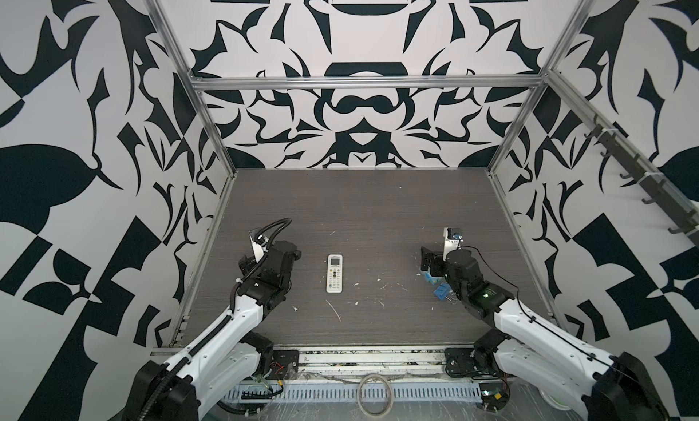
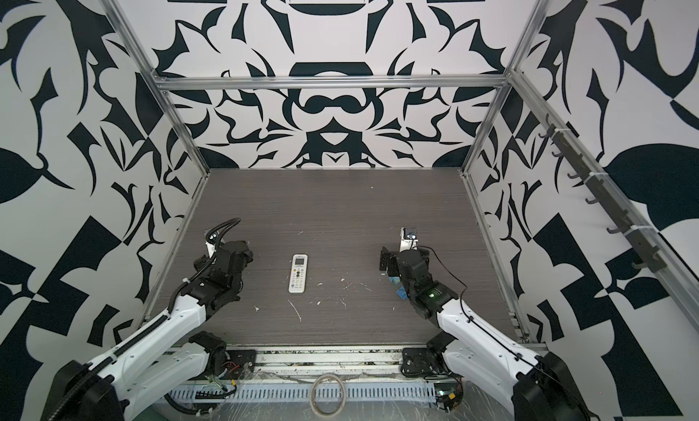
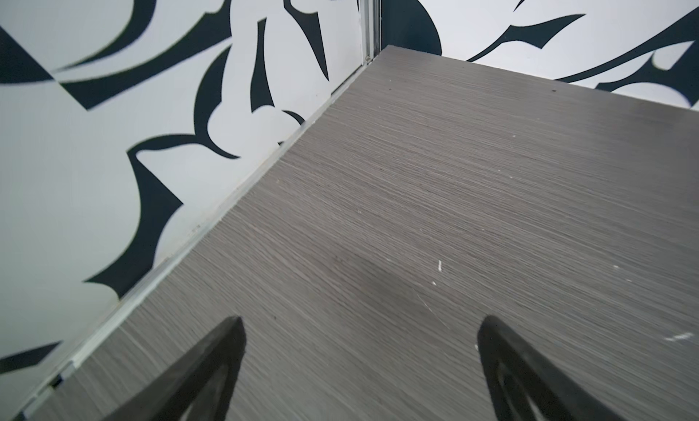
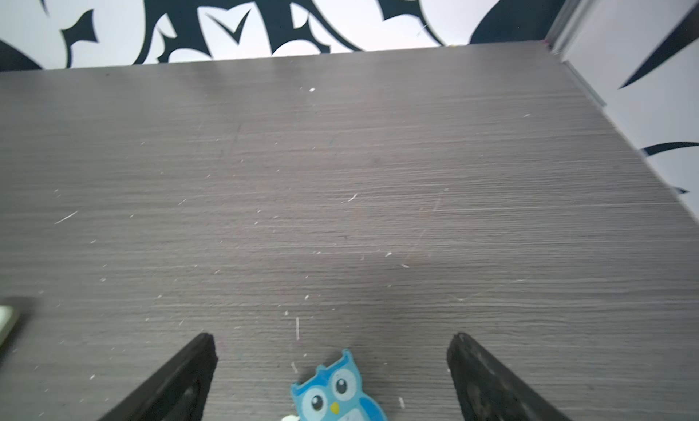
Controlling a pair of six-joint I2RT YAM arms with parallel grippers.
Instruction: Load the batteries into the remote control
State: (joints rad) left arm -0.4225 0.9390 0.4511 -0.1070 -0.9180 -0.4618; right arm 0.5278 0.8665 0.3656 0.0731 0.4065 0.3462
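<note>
The remote control [image 1: 334, 273] [image 2: 299, 273] is a slim white one lying face up, buttons showing, on the dark wood-grain table [image 1: 378, 211] between the two arms. The batteries are out of view in every frame. My left gripper [image 3: 361, 324] hovers to the left of the remote, open, with only bare table between its fingers. My right gripper [image 4: 333, 339] hovers to the right of the remote, also open. A blue owl figure [image 4: 336, 396] lies flat on the table under the gap between the right fingers, touching neither.
A second small blue piece [image 1: 440, 290] lies beside the owl figure [image 1: 429, 277], partly under the right arm. White debris flecks [image 1: 333, 309] are scattered in front of the remote. Patterned walls on an aluminium frame [image 1: 359, 82] enclose the table on three sides.
</note>
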